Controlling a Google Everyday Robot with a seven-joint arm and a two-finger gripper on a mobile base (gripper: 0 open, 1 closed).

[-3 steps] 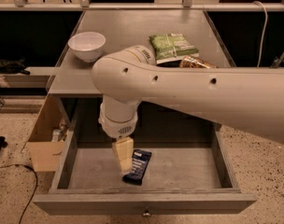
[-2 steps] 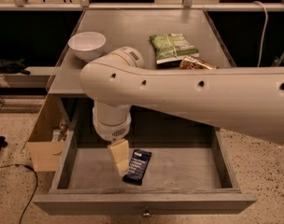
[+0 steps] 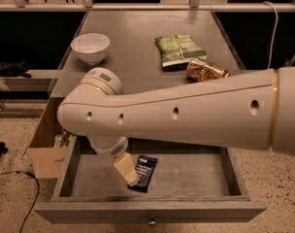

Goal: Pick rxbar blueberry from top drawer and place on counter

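The rxbar blueberry [image 3: 144, 172], a dark navy wrapper with pale text, lies flat on the floor of the open top drawer [image 3: 196, 178], near its middle. My gripper [image 3: 125, 170] hangs from the big white arm down into the drawer, just left of the bar and touching or overlapping its left edge. Only one cream finger [image 3: 124, 168] shows. The counter [image 3: 133, 57] is the grey cabinet top behind the drawer.
On the counter stand a white bowl [image 3: 90, 47] at the left, a green snack bag [image 3: 179, 50] and a crinkly golden-brown packet [image 3: 204, 70] at the right. A cardboard box [image 3: 45, 152] sits on the floor left of the drawer. The drawer knob [image 3: 151, 222] faces front.
The arm has swung left and lower across the view. The gripper has come down closer to the bar's left edge. The bar has not moved.
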